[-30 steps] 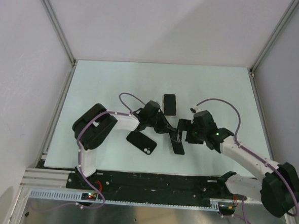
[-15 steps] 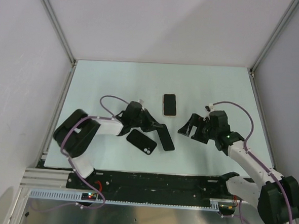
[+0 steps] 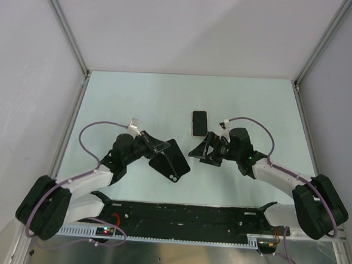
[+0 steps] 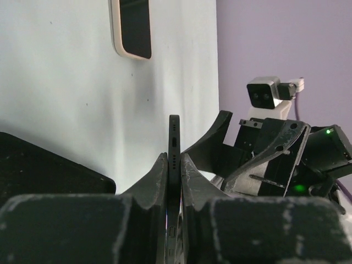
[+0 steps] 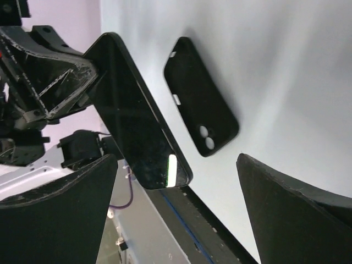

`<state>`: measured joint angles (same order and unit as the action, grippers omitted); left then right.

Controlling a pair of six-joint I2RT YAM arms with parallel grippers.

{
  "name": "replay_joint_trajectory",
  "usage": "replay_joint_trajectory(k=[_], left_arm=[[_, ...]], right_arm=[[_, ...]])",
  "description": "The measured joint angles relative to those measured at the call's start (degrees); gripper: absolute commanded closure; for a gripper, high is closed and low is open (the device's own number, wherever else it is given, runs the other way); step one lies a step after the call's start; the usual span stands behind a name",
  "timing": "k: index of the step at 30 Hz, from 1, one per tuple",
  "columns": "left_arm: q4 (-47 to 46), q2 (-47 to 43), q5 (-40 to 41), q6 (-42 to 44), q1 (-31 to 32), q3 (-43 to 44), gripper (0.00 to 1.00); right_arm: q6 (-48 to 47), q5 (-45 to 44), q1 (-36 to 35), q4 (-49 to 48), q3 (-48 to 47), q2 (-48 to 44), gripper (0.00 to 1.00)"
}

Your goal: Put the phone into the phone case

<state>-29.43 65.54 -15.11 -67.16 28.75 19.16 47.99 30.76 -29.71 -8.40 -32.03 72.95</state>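
Note:
A black phone (image 4: 174, 135) stands edge-on between the fingers of my left gripper (image 4: 174, 160), which is shut on it. From above, the phone (image 3: 178, 155) hangs tilted over the black phone case (image 3: 169, 173), which lies flat on the table with its camera holes showing. In the right wrist view the phone (image 5: 137, 124) fills the upper left, with the case (image 5: 201, 104) on the table beyond it. My right gripper (image 5: 176, 206) is open just right of the phone (image 3: 203, 149), with nothing between its fingers.
A second phone with a pale pink rim (image 3: 198, 122) lies face up on the white table (image 3: 255, 107), just behind the two grippers; it also shows at the top of the left wrist view (image 4: 132, 27). Purple cables loop over both arms.
My left arm has pulled back to the left with the phone and now holds it over the case. The right gripper has swung left toward the phone, and stays open.

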Motion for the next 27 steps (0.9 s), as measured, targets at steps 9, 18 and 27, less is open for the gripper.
replay_joint_trajectory(k=[9, 18, 27], left_arm=[[-4.8, -10.3, 4.5, -0.1, -2.4, -5.2, 1.00], [-11.5, -10.4, 4.9, -1.5, -2.9, -5.7, 1.00], [-19.4, -7.6, 4.4, -3.9, -3.0, -6.8, 1.00]], right_arm=[[10.4, 6.1, -5.4, -19.7, 0.2, 8.7, 0.10], [19.4, 8.9, -7.1, -35.4, 0.3, 13.0, 0.27], [28.3, 9.8, -7.8, -50.6, 1.3, 19.0, 0.58]])
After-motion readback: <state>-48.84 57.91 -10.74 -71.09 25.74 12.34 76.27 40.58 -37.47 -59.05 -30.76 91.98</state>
